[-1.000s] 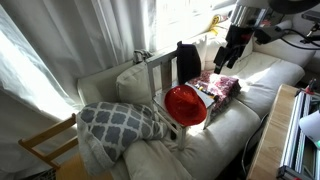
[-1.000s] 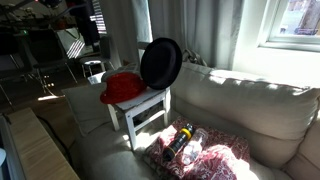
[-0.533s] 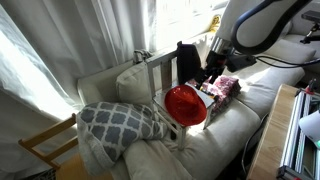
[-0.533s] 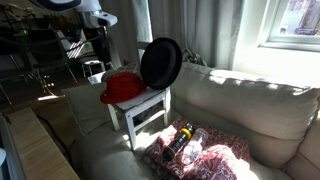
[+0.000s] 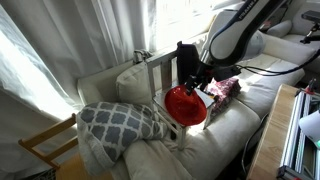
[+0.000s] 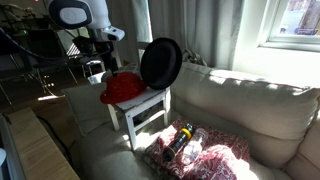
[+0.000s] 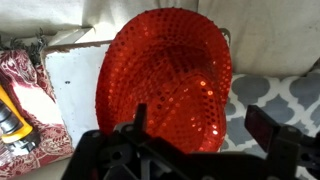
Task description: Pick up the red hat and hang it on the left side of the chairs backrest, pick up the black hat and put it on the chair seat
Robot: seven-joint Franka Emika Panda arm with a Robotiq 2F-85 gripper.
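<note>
Wrist view: the round bright red sequined hat lies crown-up on the flat pale grey-white chair seat, covering most of it and overhanging one edge. The gripper hangs directly above the hat, its two dark fingers spread wide apart with nothing between them, and not visibly touching the sequins. Beside the seat lies a red-patterned cloth, and on the far side of the hat a grey and white lattice-patterned cushion.

In both exterior views the small pale chair stands on a cream sofa, with the red hat on its seat. The plain black soft hat hangs on the chair's upright slatted backrest, above and behind the red hat. The robot arm reaches down over the chair.
</note>
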